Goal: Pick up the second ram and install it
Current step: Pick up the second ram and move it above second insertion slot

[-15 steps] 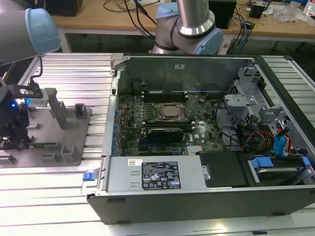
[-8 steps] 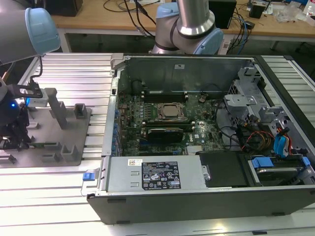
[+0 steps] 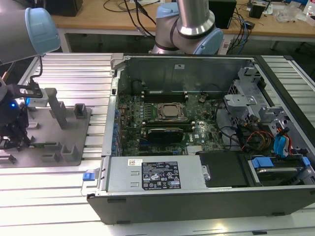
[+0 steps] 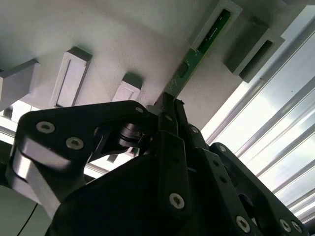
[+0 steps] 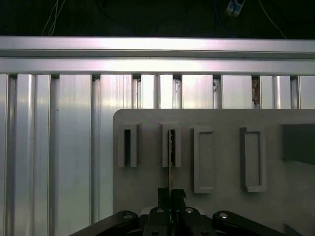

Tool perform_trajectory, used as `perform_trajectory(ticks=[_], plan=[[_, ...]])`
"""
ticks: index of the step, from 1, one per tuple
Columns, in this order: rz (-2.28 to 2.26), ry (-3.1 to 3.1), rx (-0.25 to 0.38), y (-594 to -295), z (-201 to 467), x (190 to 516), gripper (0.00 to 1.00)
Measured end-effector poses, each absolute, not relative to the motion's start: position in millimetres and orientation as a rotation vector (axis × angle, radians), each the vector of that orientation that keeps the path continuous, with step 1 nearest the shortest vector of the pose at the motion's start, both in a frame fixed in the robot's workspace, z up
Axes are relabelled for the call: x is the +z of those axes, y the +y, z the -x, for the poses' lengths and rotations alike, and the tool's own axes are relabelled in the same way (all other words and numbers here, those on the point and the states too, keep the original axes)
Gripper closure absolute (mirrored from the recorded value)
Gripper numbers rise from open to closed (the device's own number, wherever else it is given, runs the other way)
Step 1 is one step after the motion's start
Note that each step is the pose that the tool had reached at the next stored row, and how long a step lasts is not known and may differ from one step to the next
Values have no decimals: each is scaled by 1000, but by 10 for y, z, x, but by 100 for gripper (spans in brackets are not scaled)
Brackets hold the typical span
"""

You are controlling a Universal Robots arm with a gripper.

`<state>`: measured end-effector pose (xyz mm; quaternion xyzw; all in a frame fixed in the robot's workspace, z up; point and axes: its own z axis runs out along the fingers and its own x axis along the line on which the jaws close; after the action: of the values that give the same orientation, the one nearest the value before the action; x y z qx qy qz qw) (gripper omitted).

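In the exterior view the gripper (image 3: 14, 140) sits low over the grey fixture (image 3: 69, 147). In the second wrist view the fingers (image 4: 170, 147) pinch the near end of the second ram (image 4: 197, 56), which runs on ahead of the fingertips into a fixture slot. In the first wrist view the stick stands edge-on between the closed fingers, with its far end in the slot just beyond them.

You're working in a robotics lab: a slatted aluminium bench (image 3: 59, 187) under your claw (image 5: 171, 192), an opened computer case (image 3: 221, 204) standing on it, cable-strewn wooden desks (image 3: 88, 19) beyond.
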<state>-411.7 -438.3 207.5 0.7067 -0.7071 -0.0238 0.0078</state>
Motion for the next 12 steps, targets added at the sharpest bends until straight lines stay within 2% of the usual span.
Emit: perform_trajectory(ticks=[6, 8, 12], plan=[[-2209, -2211, -74, -4382, 4117, 2076, 87], [-2209, -2210, -74, -4382, 4117, 2077, 91], [-2209, -2210, -74, -4382, 4117, 2078, 91]])
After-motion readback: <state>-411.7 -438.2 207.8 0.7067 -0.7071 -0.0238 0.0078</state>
